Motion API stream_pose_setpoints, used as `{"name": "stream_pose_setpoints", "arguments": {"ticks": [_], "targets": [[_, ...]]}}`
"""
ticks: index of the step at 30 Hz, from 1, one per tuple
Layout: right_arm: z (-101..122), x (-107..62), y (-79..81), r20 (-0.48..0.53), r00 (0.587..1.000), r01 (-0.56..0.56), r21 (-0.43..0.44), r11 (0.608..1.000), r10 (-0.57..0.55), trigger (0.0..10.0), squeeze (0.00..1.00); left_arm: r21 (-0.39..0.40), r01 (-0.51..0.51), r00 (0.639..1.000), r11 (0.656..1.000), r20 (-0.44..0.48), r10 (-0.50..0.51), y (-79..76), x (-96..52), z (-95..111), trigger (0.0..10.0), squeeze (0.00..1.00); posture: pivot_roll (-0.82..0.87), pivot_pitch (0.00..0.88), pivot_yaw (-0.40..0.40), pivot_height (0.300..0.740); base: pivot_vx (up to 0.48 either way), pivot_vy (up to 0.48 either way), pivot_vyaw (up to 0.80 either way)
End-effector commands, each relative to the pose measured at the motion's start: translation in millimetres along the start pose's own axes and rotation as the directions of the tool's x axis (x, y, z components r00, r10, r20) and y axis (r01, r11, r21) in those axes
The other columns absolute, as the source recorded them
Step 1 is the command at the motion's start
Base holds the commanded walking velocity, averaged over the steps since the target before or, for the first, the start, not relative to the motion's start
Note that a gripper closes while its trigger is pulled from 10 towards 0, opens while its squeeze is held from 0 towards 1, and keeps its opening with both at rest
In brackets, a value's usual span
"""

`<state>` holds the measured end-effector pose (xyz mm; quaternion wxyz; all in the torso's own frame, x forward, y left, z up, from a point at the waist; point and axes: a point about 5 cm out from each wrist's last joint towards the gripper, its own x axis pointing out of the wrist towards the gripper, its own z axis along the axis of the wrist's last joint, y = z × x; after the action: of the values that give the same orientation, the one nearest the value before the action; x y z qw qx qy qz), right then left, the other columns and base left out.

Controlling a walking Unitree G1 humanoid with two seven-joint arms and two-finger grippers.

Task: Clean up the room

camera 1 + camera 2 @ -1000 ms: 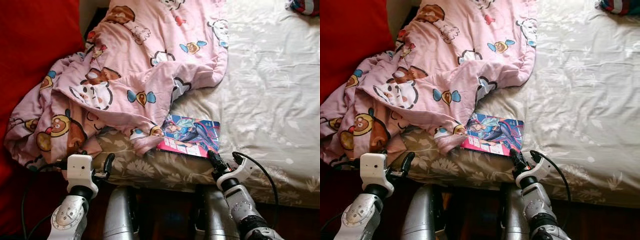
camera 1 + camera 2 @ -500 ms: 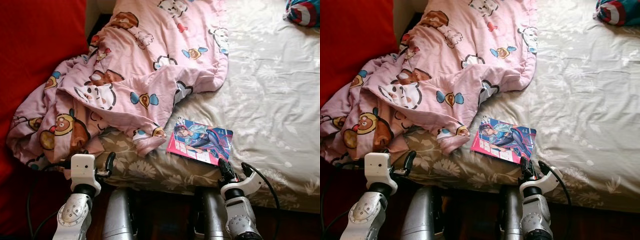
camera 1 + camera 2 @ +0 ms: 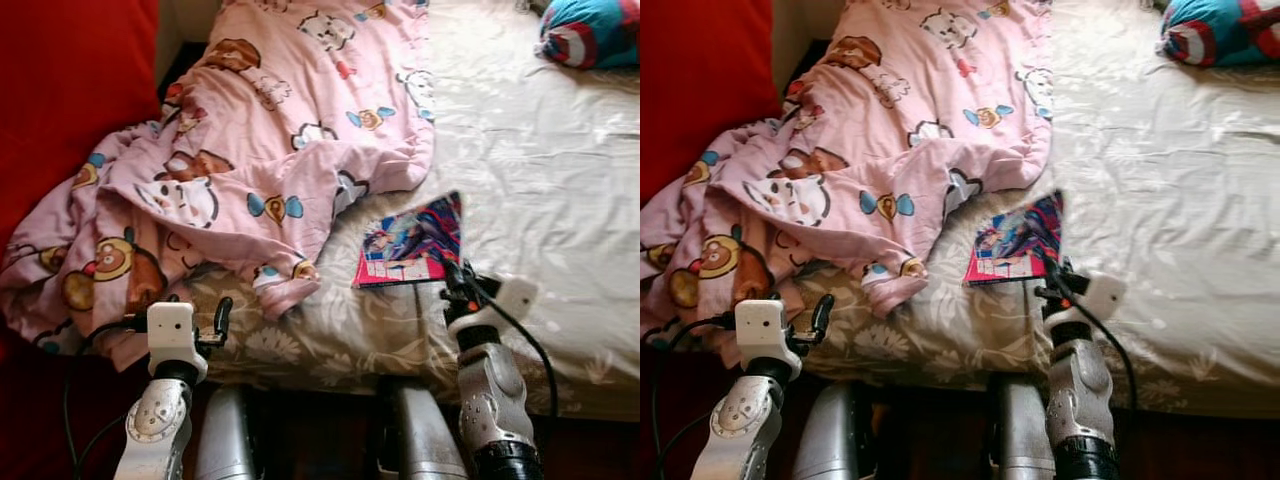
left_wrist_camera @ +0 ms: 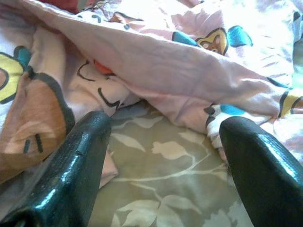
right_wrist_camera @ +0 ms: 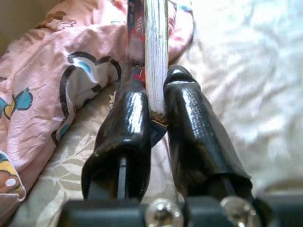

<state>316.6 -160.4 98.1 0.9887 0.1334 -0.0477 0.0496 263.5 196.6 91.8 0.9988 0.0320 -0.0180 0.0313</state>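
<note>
One pink blanket [image 3: 250, 150] (rumpled) beside book [image 3: 410, 245]; right hand [image 3: 452, 282] clamps the book.

The right arm rises upright from below, its wrist turned so the right gripper [image 3: 452, 277] points up at the near edge of the bed [image 3: 560, 200], its two black fingers [image 5: 130, 118] pressed together on the corner of a book [image 3: 415, 240]. The left arm stands lower at the bed's near edge, and the left gripper [image 4: 161, 156] has its fingers spread wide apart, holding nothing.
</note>
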Motion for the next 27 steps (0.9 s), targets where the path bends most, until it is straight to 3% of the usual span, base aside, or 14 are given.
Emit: {"name": "stream_pose_setpoints", "arguments": {"ticks": [1, 14, 17, 27], "targets": [[11.7, -0.1, -0.3, 0.038, 0.999, 0.003, -0.064, 0.998, -0.001, 10.0, 0.00, 0.006, -0.035, 0.999, 0.999, -0.021, 0.035, 5.5, -3.4, -7.0, 10.0, 0.00, -0.02, 0.134, -0.041, 0.579, 0.000, 0.000, 0.00], [9.0, -3.4, 9.3, 0.006, 1.000, -0.017, -0.091, 0.996, 0.017, 10.0, 0.00, -0.070, -0.112, 0.991, 0.991, -0.080, 0.107, 13.3, -11.4, -25.1, 10.0, 0.00, -0.02, 0.101, -0.040, 0.659, 0.000, 0.000, 0.00], [5.2, -6.4, 8.8, -0.009, 1.000, -0.011, -0.086, 0.996, 0.010, 10.0, 0.00, -0.086, -0.158, 0.978, 0.984, -0.149, 0.144, 22.2, -18.5, -42.9, 10.0, 0.00, -0.03, 0.091, -0.041, 0.679, 0.000, 0.000, 0.00], [1.6, -11.5, 6.3, -0.025, 1.000, -0.009, -0.094, 0.995, 0.007, 10.0, 0.00, -0.086, -0.201, 0.928, 0.976, -0.336, 0.162, 29.9, -43.0, -89.1, 10.0, 0.00, -0.02, 0.058, -0.045, 0.740, 0.000, 0.000, 0.00]]}}
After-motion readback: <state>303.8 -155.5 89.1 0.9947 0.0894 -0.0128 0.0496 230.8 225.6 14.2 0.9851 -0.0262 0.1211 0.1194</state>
